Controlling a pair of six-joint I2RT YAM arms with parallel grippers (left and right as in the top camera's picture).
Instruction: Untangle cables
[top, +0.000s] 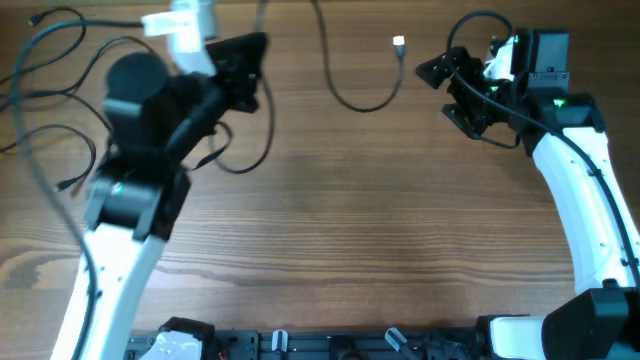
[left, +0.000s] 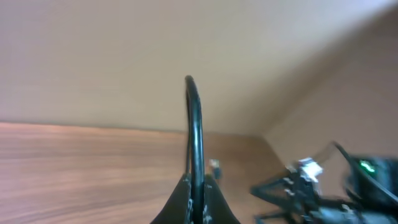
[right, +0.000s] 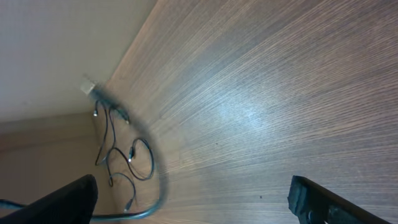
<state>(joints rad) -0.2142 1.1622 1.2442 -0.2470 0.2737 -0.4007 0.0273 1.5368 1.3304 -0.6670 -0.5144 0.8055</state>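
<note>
- left claw (left: 194, 194): fingers together, clamped on a thin black cord (left: 194, 124).
- in the left wrist view the cord stands up out of the pinch and bends over at its top; the wall is behind it.
- from overhead the left claw sits at the far left of the wooden table (top: 350, 230), raised and blurred. which strand on the table the pinched cord belongs to, i cannot tell.
- a loop of black cord (top: 245, 165) lies on the table just beside the left arm, on its near side.
- right claw (top: 438, 92): fingers wide apart, nothing between them. it is at the far right of the table.
- cable with the pale plug (top: 360, 103): it hangs in the air over the far middle of the table, between the two claws. it comes in from the far edge, dips in a u-curve and rises to the plug.
- pale plug (top: 398, 43): near the right claw, apart from it.
- in the right wrist view this cable is a blurred dark streak running from the plug toward the left finger; whether it touches the finger i cannot tell.
- loose cords (right: 132, 152): several thin black strands in curls and loops, with small bright ends, near the table's far left edge, well apart from the right claw.
</note>
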